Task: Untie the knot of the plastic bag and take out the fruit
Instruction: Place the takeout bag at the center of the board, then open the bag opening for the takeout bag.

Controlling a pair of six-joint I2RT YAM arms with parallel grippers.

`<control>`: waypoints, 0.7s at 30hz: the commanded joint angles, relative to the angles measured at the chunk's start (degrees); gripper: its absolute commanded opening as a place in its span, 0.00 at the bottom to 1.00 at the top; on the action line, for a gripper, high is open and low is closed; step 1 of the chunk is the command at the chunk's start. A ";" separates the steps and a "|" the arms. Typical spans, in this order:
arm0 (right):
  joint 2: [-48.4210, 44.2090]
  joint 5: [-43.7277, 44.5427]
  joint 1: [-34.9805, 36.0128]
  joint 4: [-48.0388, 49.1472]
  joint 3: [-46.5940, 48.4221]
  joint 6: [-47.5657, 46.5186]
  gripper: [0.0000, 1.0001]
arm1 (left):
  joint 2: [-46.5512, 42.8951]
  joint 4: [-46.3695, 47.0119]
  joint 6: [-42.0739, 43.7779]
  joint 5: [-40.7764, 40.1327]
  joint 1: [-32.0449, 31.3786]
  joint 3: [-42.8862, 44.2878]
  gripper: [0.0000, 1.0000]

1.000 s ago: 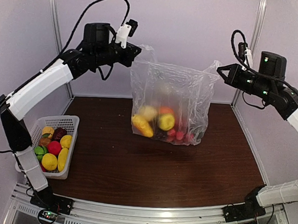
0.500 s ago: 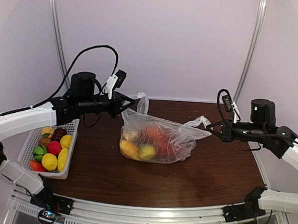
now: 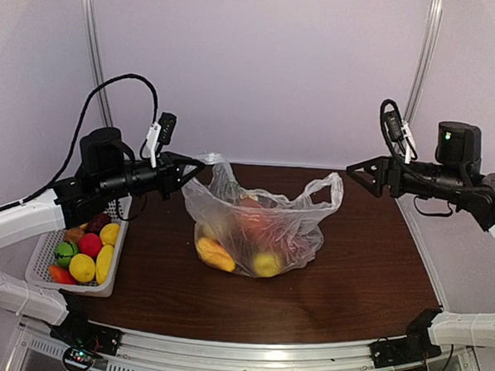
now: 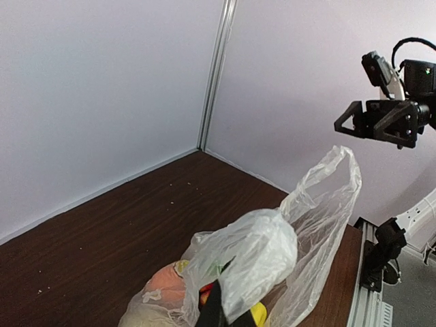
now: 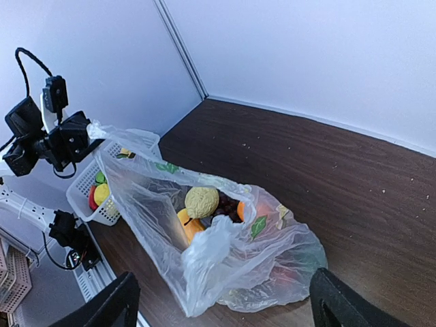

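Observation:
The plastic bag [image 3: 258,228] rests on the middle of the table with its mouth gaping open; the knot is out of view. Inside lies fruit: a yellow mango [image 3: 214,254], a lemon [image 3: 266,263], a pale round fruit [image 5: 201,201] and dark grapes [image 5: 230,204]. My left gripper [image 3: 195,168] is shut on the bag's left handle [image 4: 266,255], holding it up above the table; its fingers [image 4: 216,310] pinch the film. My right gripper [image 3: 356,173] hangs open to the right of the free right handle [image 3: 329,188], apart from it. In the right wrist view its fingers [image 5: 102,306] stand wide above the bag.
A white slotted basket [image 3: 114,202] with several fruit, red, yellow and green, stands at the table's left edge under the left arm. Purple walls and metal posts close the back and sides. Bare brown tabletop lies in front of and to the right of the bag.
The bag came down from hanging in the air onto the table. My right gripper opened, let go of the right handle and drew back. My left gripper moved left and lower, still holding its handle.

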 commanded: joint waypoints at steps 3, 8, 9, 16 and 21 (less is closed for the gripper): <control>10.22 7.30 1.83 -5.16 11.68 -7.83 0.92 | -2.41 1.92 -2.39 1.88 -0.10 -3.05 0.00; 21.34 12.03 6.37 -10.35 23.70 -14.72 0.96 | -4.01 1.21 -2.28 3.77 -0.20 -4.90 0.00; 23.48 12.33 7.25 -11.19 25.65 -16.21 0.96 | -4.44 0.90 -2.26 4.00 -0.22 -5.18 0.00; 38.31 12.81 14.35 -18.27 37.00 -23.02 0.96 | -5.74 -1.61 -2.12 6.31 -0.46 -6.62 0.00; 47.94 13.76 18.06 -23.34 44.01 -26.53 0.95 | -6.79 -2.40 -2.08 6.67 -0.64 -7.80 0.00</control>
